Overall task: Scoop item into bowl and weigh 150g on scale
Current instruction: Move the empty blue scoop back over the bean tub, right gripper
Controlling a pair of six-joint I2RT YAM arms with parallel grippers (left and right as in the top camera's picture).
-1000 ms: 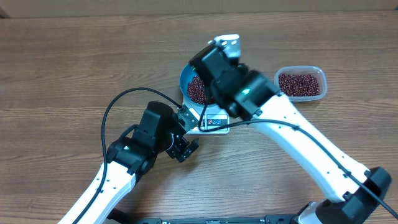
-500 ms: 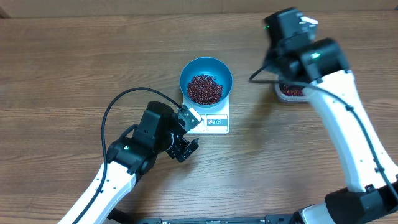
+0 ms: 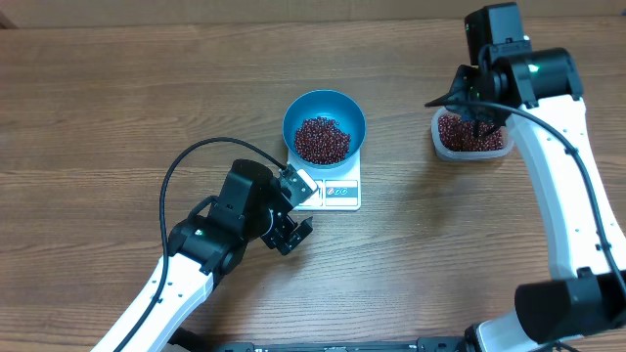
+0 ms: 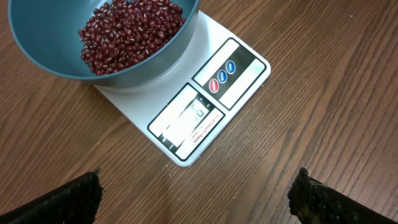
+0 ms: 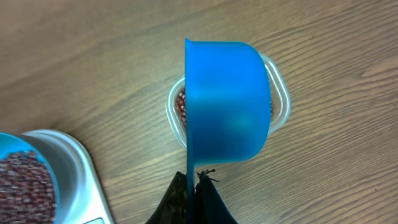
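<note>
Beans in bowl on scale, well apart from right gripper pinching scoop over tub; left gripper spread nearby.

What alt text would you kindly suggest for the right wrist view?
A blue scoop, held in the right gripper, hangs over a clear tub of red beans. At lower left, a blue bowl of beans sits on a white scale.
</note>
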